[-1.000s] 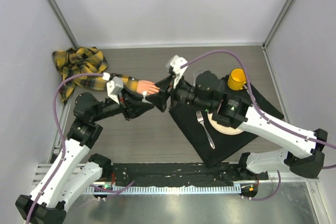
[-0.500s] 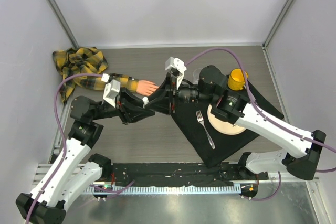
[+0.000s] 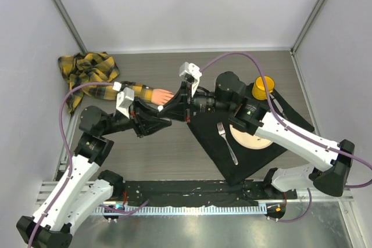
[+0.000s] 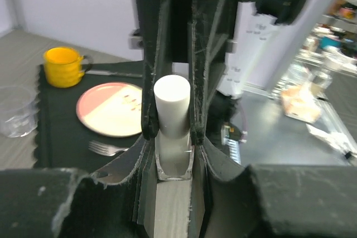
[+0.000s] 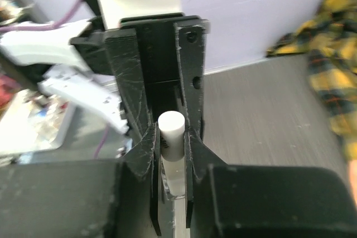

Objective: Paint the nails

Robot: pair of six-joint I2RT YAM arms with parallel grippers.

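The left jaws clamp the small clear bottle (image 4: 174,163), the right jaws pinch its white round cap (image 4: 172,101); a skewed twist may spill polish.

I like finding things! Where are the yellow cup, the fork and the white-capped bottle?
yellow cup (image 3: 262,87), top view, inside its mouth.
fork (image 3: 228,144), top view, middle of its handle.
white-capped bottle (image 4: 171,104), left wrist view, on its white cap.

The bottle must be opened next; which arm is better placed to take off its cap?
Right. The right hand grips the white cap from both sides, while the left hand clamps the clear bottle below it and can hold it steady.
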